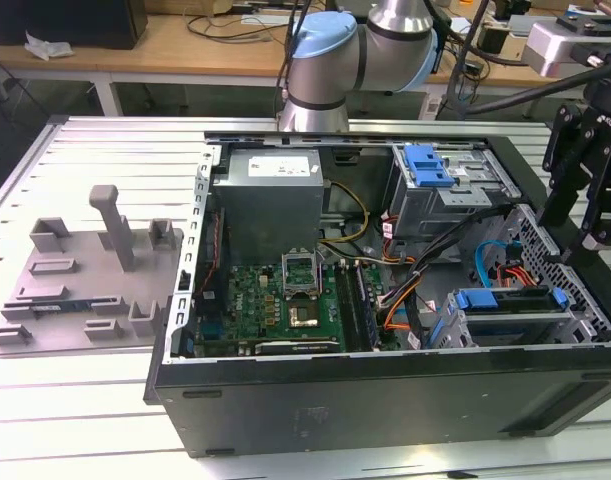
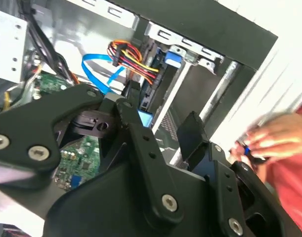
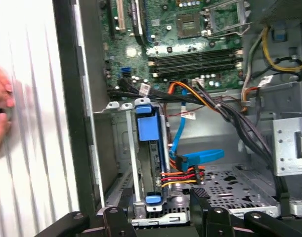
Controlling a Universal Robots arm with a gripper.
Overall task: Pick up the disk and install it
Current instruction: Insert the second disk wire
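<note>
One gripper [image 1: 585, 180] | fingers apart, holding nothing | above case [image 1: 385, 400] w/ disk [image 1: 510, 305] seated in bay

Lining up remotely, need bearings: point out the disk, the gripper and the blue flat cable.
disk [image 3: 148, 129], first wrist view: on its blue carrier bracket.
gripper [image 2: 163, 128], second wrist view: midway between the black fingertips.
blue flat cable [image 3: 202, 158], first wrist view: on its flat stretch by the connector.

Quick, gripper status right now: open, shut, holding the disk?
Gripper: open, fingers apart, holding nothing, over the computer case.
</note>
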